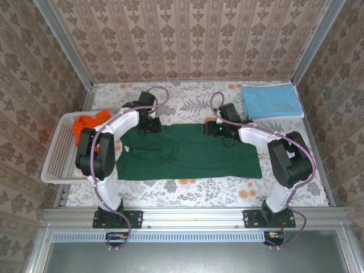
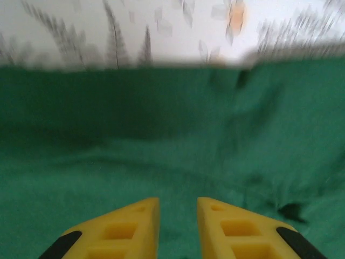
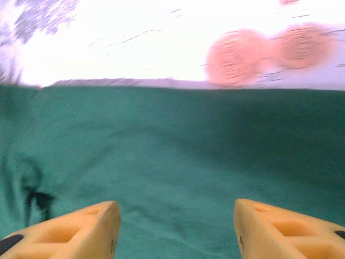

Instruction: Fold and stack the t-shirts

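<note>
A dark green t-shirt (image 1: 187, 152) lies spread flat across the middle of the table. My left gripper (image 1: 149, 126) hovers over its far left edge. In the left wrist view the left gripper (image 2: 178, 200) has its yellow fingers a narrow gap apart, with nothing between them and the green t-shirt (image 2: 172, 140) below. My right gripper (image 1: 213, 129) is at the shirt's far edge, right of centre. Seen from the right wrist, the right gripper (image 3: 175, 204) stands partly open and empty above the green t-shirt (image 3: 172, 145). A folded light blue t-shirt (image 1: 270, 101) rests at the back right. A bright orange t-shirt (image 1: 91, 122) sits bunched in the basket.
A white lattice basket (image 1: 60, 153) stands at the table's left edge. The floral tablecloth (image 1: 187, 102) shows bare behind the green shirt and along the near edge. Patterned walls close in the back and both sides.
</note>
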`<state>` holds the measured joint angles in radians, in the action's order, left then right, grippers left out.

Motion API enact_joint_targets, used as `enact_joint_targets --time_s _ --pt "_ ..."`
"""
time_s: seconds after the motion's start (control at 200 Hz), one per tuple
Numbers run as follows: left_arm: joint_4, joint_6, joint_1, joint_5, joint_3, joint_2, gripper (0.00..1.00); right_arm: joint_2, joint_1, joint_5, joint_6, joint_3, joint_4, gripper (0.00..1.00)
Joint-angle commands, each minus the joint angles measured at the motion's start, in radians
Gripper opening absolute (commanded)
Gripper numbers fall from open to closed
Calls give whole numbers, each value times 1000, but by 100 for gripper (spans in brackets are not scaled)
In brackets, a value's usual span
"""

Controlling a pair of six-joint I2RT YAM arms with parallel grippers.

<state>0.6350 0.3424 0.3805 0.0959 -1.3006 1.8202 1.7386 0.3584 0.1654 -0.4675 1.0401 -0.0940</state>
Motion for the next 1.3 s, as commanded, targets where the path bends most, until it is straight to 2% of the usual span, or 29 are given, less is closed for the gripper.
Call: enact_joint_targets --time_s 0.0,0.195,0.29,0.355,0.435,0.61,0.72,0.88,0.99,1.1,1.205,1.29 --pt "12 57 -15 -62 103 -92 25 1 -1 -49 -67 -26 -13 59" --pt "20 95 -13 -81 279 -214 25 51 -16 -120 -79 8 -70 59" --pt "24 114 -23 -123 356 -255 28 59 -34 -115 -99 -1 -73 59" --pt "24 128 -45 -123 390 -265 26 61 -44 -104 -109 -9 -68 59" --pt "11 153 -61 -118 414 -307 25 55 -48 -101 -115 -16 -63 59" --pt "1 208 -94 -154 438 -428 30 38 -52 -105 -120 -34 -49 60" --pt "-11 218 -112 -143 403 -463 37 0 -64 -142 -127 -63 -39 63" --pt "-58 242 -115 -78 267 -346 38 -77 -104 -233 -157 -130 -15 67" --pt "-130 300 -132 -10 199 -202 32 -107 -143 -307 -194 -157 -17 66" --pt "-220 377 -133 -20 158 -82 32 -113 -159 -413 -199 -144 -53 65" --pt "-214 409 -135 -50 68 53 32 -99 -178 -433 -211 -131 -69 67" --pt "-207 426 -144 -25 -1 146 32 -76 -193 -422 -220 -115 -109 68"
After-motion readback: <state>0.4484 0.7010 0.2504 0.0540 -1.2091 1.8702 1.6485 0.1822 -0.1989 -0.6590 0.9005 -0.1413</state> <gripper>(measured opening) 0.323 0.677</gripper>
